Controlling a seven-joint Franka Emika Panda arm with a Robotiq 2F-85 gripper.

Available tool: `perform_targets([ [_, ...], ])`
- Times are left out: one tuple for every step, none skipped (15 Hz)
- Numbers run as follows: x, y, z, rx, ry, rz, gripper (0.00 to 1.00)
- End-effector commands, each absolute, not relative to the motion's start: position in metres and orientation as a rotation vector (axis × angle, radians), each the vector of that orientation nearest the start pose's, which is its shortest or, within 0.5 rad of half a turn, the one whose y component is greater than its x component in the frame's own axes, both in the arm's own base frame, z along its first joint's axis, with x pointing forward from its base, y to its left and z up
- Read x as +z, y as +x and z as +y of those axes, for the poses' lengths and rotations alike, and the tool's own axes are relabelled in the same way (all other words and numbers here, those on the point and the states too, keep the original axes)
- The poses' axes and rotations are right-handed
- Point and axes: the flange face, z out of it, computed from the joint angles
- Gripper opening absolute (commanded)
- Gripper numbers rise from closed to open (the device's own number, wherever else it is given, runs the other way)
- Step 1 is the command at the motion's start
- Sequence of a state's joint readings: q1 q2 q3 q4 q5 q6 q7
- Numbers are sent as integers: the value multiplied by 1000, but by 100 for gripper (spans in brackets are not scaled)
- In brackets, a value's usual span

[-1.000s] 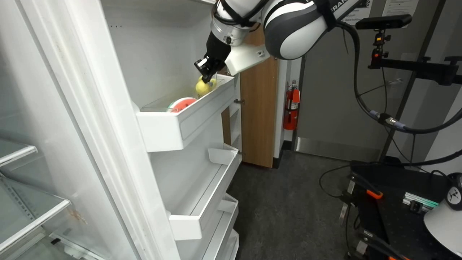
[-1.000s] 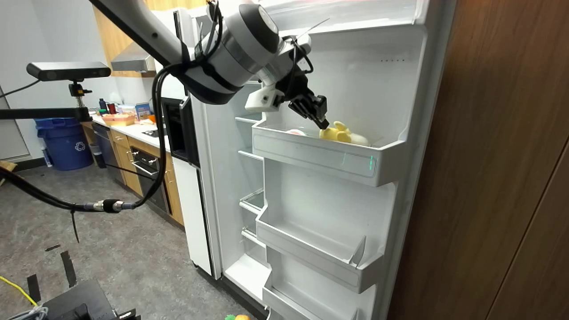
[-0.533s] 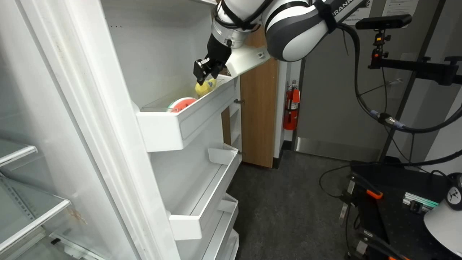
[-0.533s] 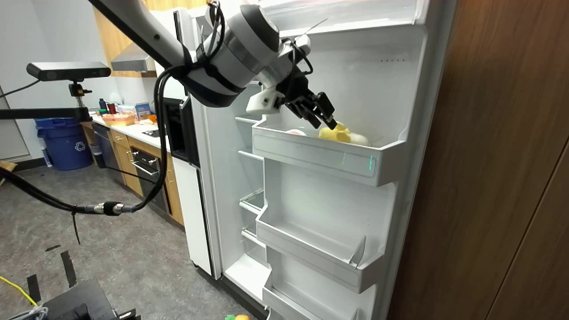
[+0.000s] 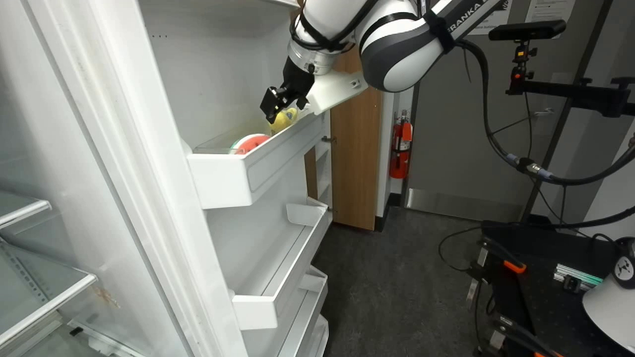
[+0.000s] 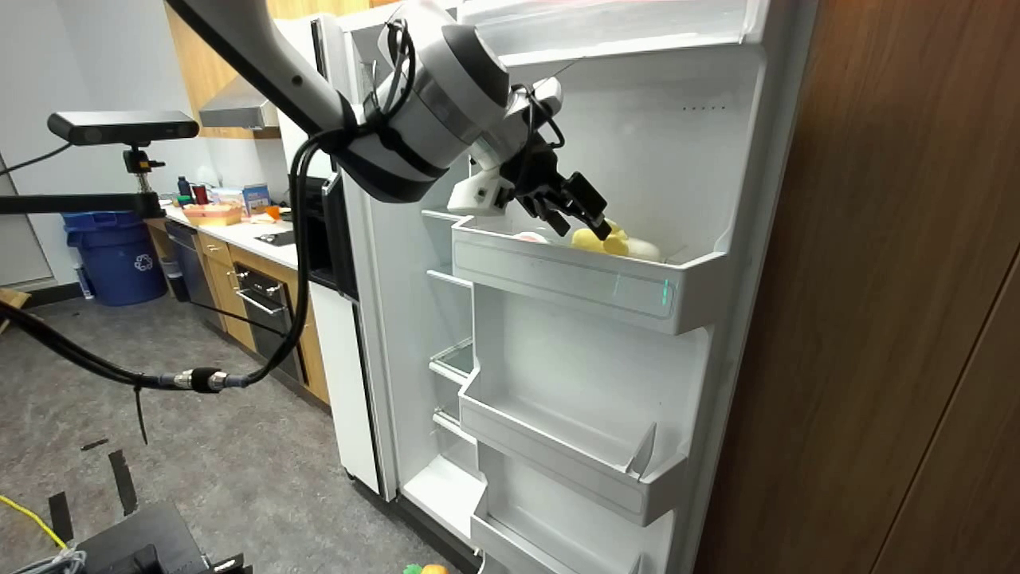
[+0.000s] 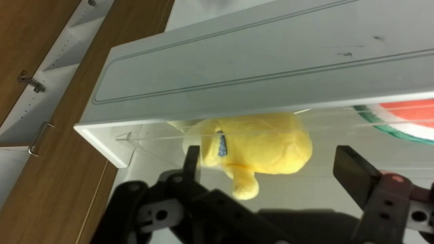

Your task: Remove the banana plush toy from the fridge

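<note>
The banana plush toy (image 7: 268, 145), pale yellow with a small blue tag, lies in the upper door bin of the white fridge (image 6: 661, 135). In both exterior views only part of the plush (image 5: 284, 121) shows above the bin. My gripper (image 7: 269, 149) is over the bin with its jaws wide apart. The wrist view has the plush beyond and between the two fingertips, nearer the left one. Nothing appears to be gripped. From outside, the gripper (image 6: 582, 230) hangs just above the plush; whether a finger touches it I cannot tell.
A red, white and green watermelon-like plush (image 5: 251, 143) shares the bin. The bin's front wall (image 7: 237, 71) rises before both toys, and a transparent strip crosses them. Lower door shelves (image 6: 558, 458) sit below; a wooden cabinet (image 5: 354, 158) stands beside the door.
My gripper has spread from nearly shut to wide apart. The arm has come down slightly, bringing the fingers lower over the bin. The banana plush sits slightly lower in the bin; the watermelon-like plush looks unmoved.
</note>
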State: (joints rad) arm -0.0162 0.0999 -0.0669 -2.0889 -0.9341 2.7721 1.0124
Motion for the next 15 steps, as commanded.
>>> perform_targets([
  [432, 608, -18, -1254, -3148, 542, 92],
  [433, 609, -18, -1258, -3144, 550, 74],
  [434, 610, -18, -1262, -3141, 556, 66],
  [434, 610, -18, -1266, -3140, 559, 58],
  [435, 611, -19, -1269, -3140, 561, 51],
  [435, 611, -19, -1269, -3141, 565, 42],
  [434, 611, -19, -1268, -3143, 567, 35],
  [434, 611, -19, -1267, -3145, 569, 27],
  [434, 610, -19, -1267, -3148, 569, 20],
  [435, 610, -19, -1267, -3150, 570, 11],
  [436, 610, -20, -1270, -3154, 571, 5],
  [438, 610, -20, -1273, -3158, 571, 0],
  [441, 609, -19, -1278, -3160, 569, 0],
  [445, 608, -17, -1287, -3160, 565, 0],
  [449, 606, -15, -1296, -3160, 555, 2],
])
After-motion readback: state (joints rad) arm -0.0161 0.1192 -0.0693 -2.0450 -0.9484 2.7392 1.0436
